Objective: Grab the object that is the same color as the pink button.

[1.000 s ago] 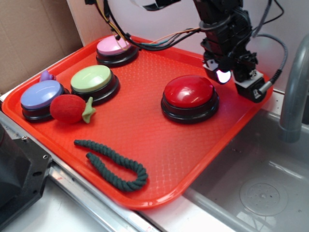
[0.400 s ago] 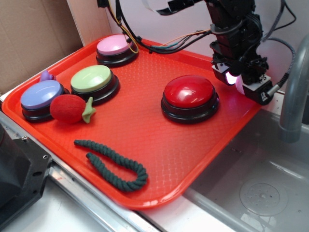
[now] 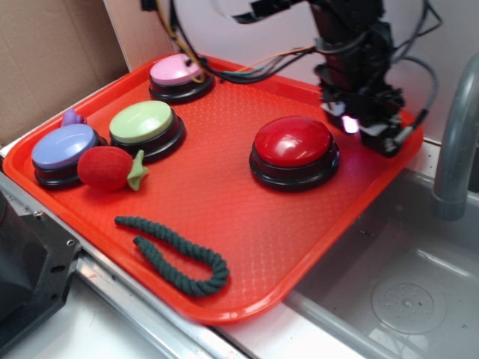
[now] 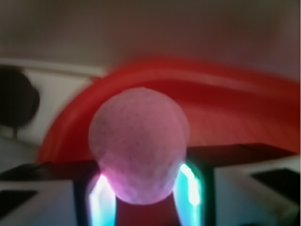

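the tool (image 3: 350, 123) hangs at the upper right of the exterior frame, over the far right corner of the red tray (image 3: 247, 247), just behind the red button (image 3: 293, 149). in the wrist view the pale pink ball (image 4: 138, 143) sits dead centre between the lit fingers (image 4: 96, 200), which are closed against both its sides. the pink button (image 3: 178, 72) lies well apart, upper left. judged: lift straight up.

White wall (image 3: 247, 30), cardboard panel (image 3: 52, 52), grey sink (image 3: 397, 292)
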Motion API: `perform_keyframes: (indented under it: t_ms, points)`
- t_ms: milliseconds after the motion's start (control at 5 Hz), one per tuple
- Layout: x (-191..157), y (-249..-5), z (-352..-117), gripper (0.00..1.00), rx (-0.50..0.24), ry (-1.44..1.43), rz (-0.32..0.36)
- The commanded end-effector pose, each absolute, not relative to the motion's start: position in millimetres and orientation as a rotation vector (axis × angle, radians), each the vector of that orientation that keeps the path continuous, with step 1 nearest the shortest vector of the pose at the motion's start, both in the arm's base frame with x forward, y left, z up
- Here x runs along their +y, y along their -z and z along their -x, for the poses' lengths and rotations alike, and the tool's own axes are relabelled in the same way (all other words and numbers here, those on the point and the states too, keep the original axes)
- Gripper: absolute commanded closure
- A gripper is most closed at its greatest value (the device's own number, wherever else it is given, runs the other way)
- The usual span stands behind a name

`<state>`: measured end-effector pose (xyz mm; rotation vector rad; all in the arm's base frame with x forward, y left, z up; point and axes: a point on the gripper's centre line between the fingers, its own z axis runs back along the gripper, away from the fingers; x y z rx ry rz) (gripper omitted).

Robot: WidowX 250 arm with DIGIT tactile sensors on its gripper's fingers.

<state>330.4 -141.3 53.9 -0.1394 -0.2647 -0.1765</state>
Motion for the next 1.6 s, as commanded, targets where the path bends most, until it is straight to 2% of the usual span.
perform_keyframes:
  t_ms: [0, 200, 400, 600, 800, 1000, 1200, 1400]
  points:
    - [-96, -148, -293, 1.0, -0.409, -0.011, 0.136]
    - [-85, -172, -275, 1.0, -0.35, -0.064, 0.094]
    - [-63, -184, -257, 1.0, -0.139, -0.197, 0.043]
    - [-31, -200, -218, 1.0, 0.084, -0.334, -0.018]
    - [-9, -222, -190, 1.0, 0.071, -0.35, -0.087]
    - [7, -231, -181, 1.0, 0.068, -0.358, -0.115]
    - [18, -245, -177, 1.0, -0.022, -0.348, -0.029]
    - [15, -239, -180, 1.0, -0.023, -0.356, -0.055]
